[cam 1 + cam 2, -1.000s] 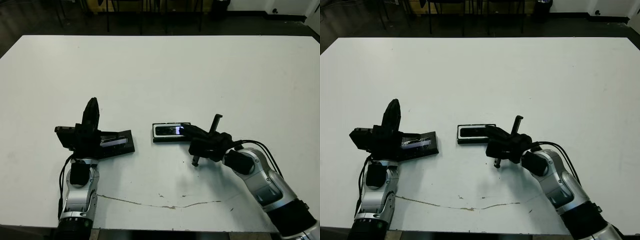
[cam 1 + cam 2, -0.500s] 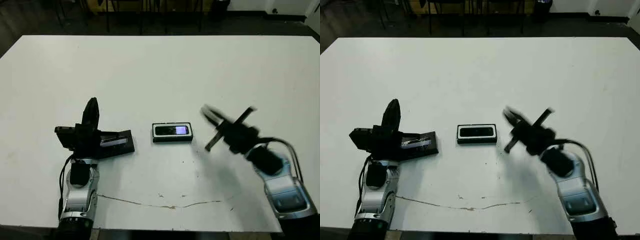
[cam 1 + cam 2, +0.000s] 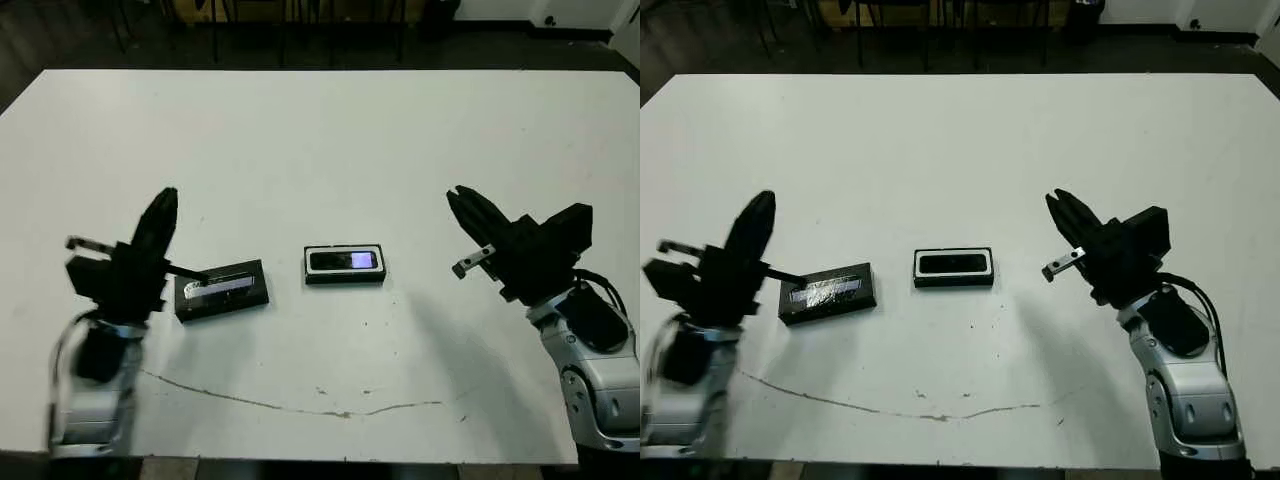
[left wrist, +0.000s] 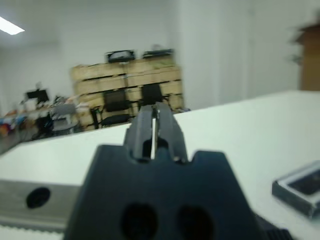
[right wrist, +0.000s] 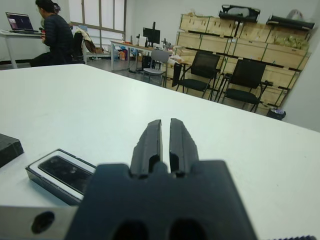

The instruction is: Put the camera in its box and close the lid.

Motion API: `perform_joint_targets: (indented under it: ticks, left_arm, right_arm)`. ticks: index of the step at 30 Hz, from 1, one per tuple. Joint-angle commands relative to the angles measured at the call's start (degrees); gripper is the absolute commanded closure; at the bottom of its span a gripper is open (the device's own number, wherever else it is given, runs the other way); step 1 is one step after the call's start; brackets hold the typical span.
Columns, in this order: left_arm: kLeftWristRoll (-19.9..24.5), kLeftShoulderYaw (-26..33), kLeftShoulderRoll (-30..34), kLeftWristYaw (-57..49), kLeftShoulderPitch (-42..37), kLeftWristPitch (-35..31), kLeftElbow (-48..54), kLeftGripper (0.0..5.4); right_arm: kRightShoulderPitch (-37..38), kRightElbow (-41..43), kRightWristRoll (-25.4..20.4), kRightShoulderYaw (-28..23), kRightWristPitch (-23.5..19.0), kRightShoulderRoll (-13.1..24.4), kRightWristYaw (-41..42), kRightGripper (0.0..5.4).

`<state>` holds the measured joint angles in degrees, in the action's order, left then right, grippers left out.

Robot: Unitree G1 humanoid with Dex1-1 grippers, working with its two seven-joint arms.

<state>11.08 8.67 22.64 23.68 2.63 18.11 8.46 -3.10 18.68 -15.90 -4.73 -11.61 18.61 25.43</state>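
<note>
Camera (image 3: 344, 261) sits inside the box (image 3: 345, 277), glossy patch up, white lining showing all round it. Box is in the middle of the table's (image 3: 320, 130) near half, flat, nothing touching it.

Lid (image 3: 222, 290) lies flat on the table to the left of the box, clearly apart from it, grey strip facing up, slightly skewed to the near edge. Box is uncovered.

Left gripper (image 3: 160, 215) hangs above the table near the left edge, just left of the lid. Fingers (image 4: 152, 125) pressed together, nothing between them. Head views show a thin dark bit of the gripper reaching toward the lid's left end; can't tell whether it touches. Arm is blurred in both head views.

Right gripper (image 3: 470, 212) is raised over the right side of the table, well apart from the box, fingertips aimed toward the table's middle. Fingers (image 5: 151, 142) clenched with only a hairline gap, empty.

Thin dark crack line (image 3: 300, 405) runs along the table close to the near edge.

Right wrist view: chairs (image 5: 200, 72), stacked crates (image 5: 235, 30) beyond the table, a person (image 5: 52, 35) seated at a desk far off.
</note>
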Motion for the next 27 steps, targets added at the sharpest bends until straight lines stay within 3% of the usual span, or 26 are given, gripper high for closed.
perform_joint_targets:
  ticks: [1,5,11,14,22,27]
  left_arm:
    - [1.73,1.93,7.51,6.27,-0.93,-4.36,1.07,4.61]
    - [5.55,3.20,15.00,14.54,-4.12,-10.00,0.31,3.90]
    - [16.97,-0.13,20.00,36.36,-15.57,-20.28,-12.56,2.82]
    - [17.12,-3.25,21.32,42.64,-19.27,-25.38,-15.57,2.30]
    - [17.68,-6.50,18.45,55.00,-23.68,-24.51,-22.44,0.89]
    - [18.62,-7.91,18.86,58.88,-23.23,-29.26,-21.36,0.02]
  right_arm:
    - [-0.86,-2.25,-0.11,-0.17,-1.33,0.85,0.33,5.40]
    - [-2.09,-4.08,-0.05,-0.08,-1.54,1.34,0.84,5.40]
    - [-3.64,-6.56,0.49,0.21,-1.73,1.99,0.98,5.40]
    - [-4.12,-7.00,0.86,0.43,-2.13,2.12,0.74,5.40]
    - [-4.90,-7.62,2.38,1.10,-2.94,2.17,0.20,5.40]
    - [-4.82,-8.07,3.30,1.40,-2.48,1.89,-0.08,5.40]
